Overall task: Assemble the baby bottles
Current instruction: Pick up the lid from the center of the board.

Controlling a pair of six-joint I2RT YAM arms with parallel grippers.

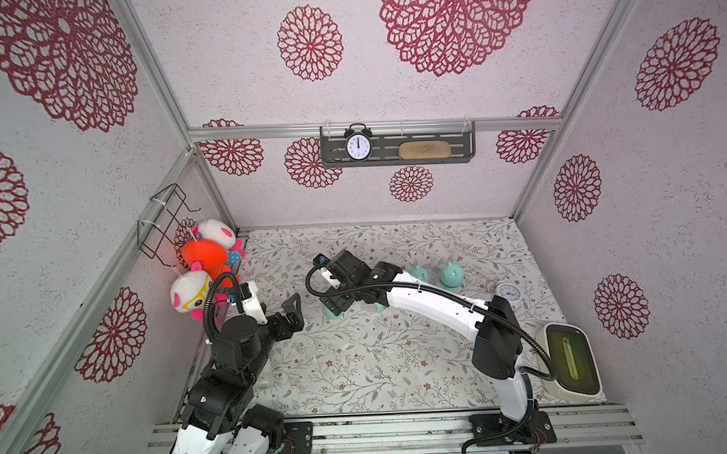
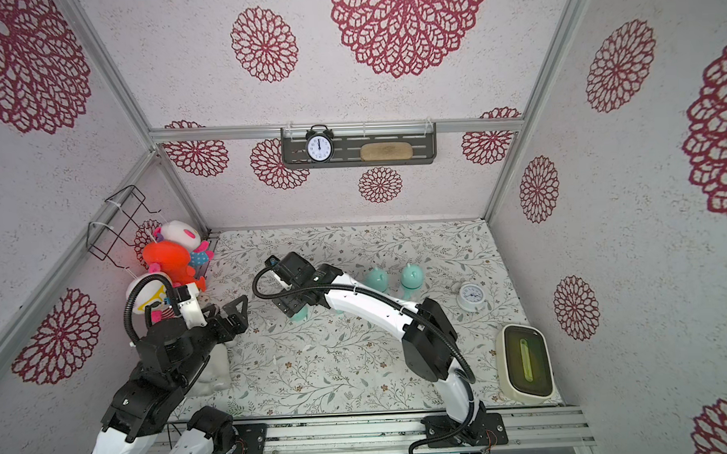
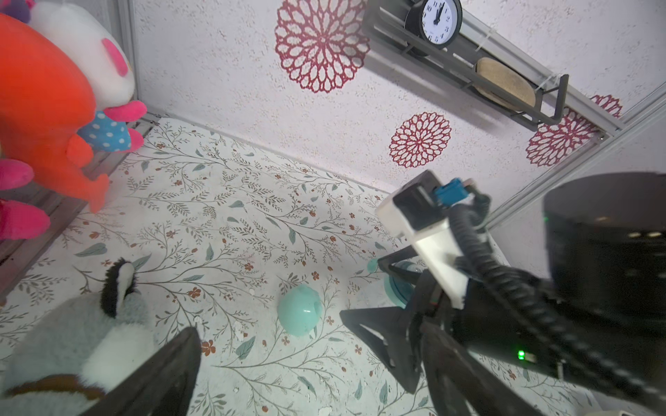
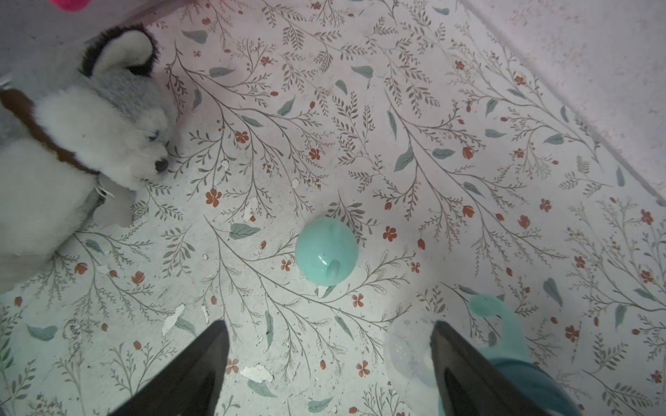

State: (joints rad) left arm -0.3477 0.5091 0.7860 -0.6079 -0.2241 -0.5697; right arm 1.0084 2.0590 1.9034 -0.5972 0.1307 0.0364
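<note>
Hovering right gripper (image 4: 328, 324), jaws apart, empty; mint dome cap (image 4: 327, 250) sits at its twelve o'clock. Likely light, stiff, slick; pinch low across sides.

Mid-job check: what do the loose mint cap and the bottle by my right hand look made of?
Mint cap: smooth, glossy plastic, likely hard; bright glints on its dome. Bottle body: clear plastic, probably; see-through, faintly milky, no glassy sparkle.
</note>
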